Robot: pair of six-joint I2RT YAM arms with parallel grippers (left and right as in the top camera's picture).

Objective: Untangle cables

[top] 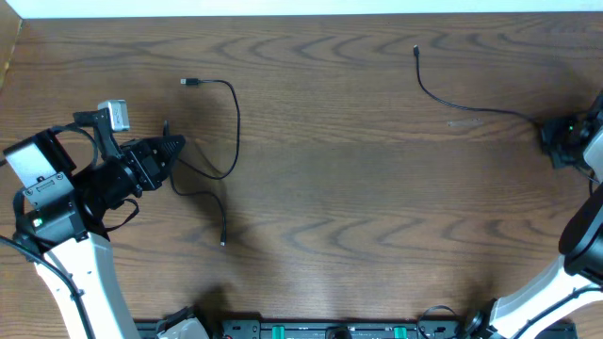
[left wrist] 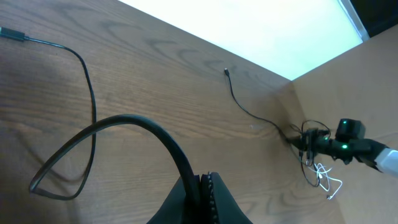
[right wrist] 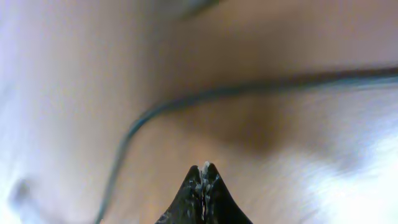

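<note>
My right wrist view is a smear — the right cable [right wrist: 205, 95] ahead of the right gripper [right wrist: 204, 169] reads only as a soft dark band, both ends lost past the edges; contact I cannot tell. The left gripper [left wrist: 202, 180] is cut off by the bottom of its own view, and the left cable [left wrist: 124, 119] vanishes between its fingers — the pinch point hidden.

Overhead looks straight down; high left wrist shares the looped cable [top: 236, 122].
</note>
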